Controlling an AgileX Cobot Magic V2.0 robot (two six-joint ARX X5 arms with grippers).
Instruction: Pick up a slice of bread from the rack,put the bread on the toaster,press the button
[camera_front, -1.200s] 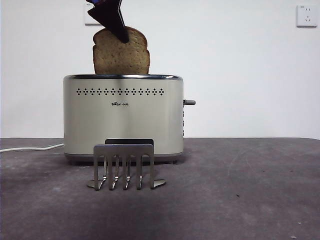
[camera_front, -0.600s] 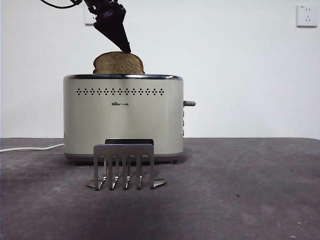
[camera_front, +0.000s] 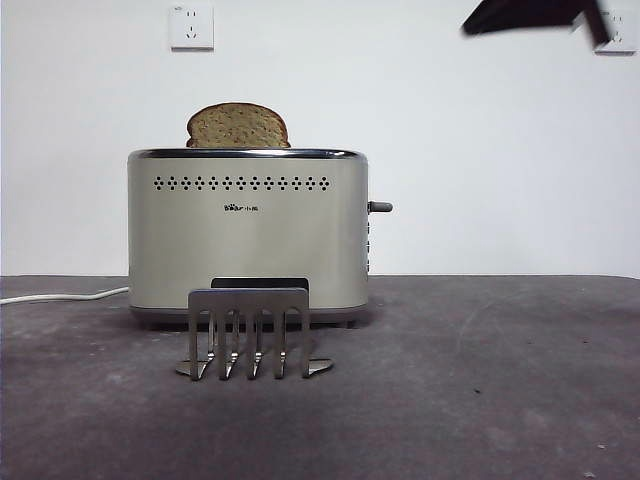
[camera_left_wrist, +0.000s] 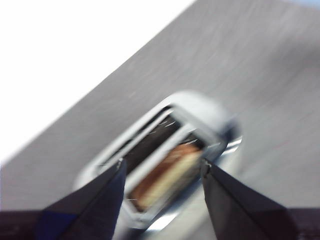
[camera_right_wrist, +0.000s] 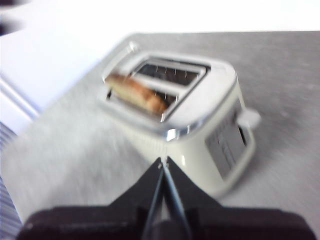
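The slice of bread (camera_front: 237, 127) stands in a slot of the cream toaster (camera_front: 246, 235), only its domed top showing above the chrome rim. In front of the toaster stands the grey rack (camera_front: 248, 331), with nothing in it. The button (camera_front: 380, 207) sticks out of the toaster's right side. My left gripper (camera_left_wrist: 161, 167) hovers open high above the toaster (camera_left_wrist: 165, 160) and the bread (camera_left_wrist: 167, 172); it is out of the front view. My right gripper (camera_right_wrist: 162, 162) is shut, above and off the toaster's (camera_right_wrist: 200, 115) button (camera_right_wrist: 250, 118) side. A blurred dark arm (camera_front: 530, 14) shows at the top right.
A white cord (camera_front: 60, 296) runs left from the toaster across the dark table (camera_front: 480, 380). Two wall sockets (camera_front: 192, 27) (camera_front: 612, 30) sit on the white wall behind.
The left gripper lowered the bread deeper into the slot, let go of it, and then rose out of the front view. A dark arm has entered at the top right.
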